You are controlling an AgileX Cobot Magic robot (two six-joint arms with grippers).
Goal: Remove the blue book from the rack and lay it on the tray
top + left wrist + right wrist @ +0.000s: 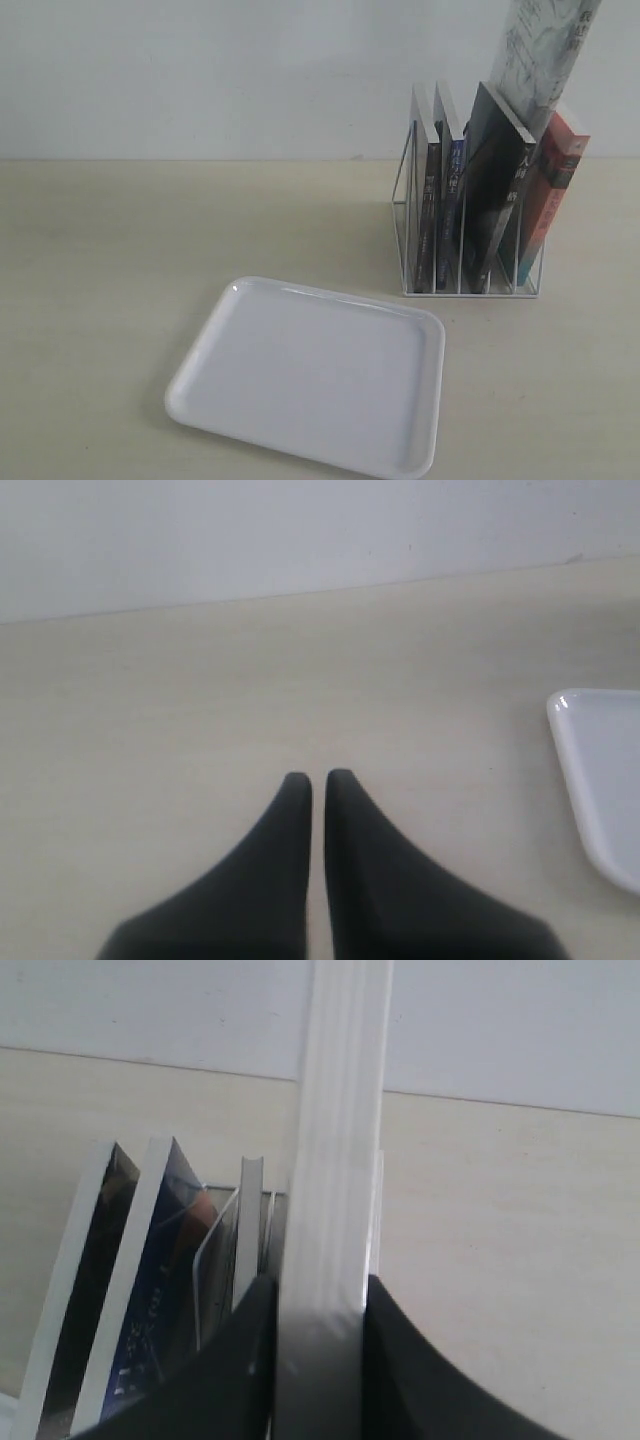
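The white wire rack (pixel 470 293) stands at the right on the table with several upright books. The blue book (pixel 453 190) is second from its left end; the right wrist view shows its deep blue cover (pixel 160 1310) with some orange. My right gripper (pixel 320 1290) is shut on the pale grey-white book (pixel 335 1160), which hangs raised above the rack's right end (pixel 545 55). The white tray (pixel 310 380) lies flat in front, left of the rack. My left gripper (pixel 318 780) is shut on nothing, low over bare table beside a tray corner (pixel 600 770). Neither gripper shows in the exterior view.
In the rack there are also a dark book (pixel 428 200) at the left end, a leaning dark grey-black book (pixel 495 200) and a red-orange book (pixel 555 190) at the right end. A pale wall rises behind the table.
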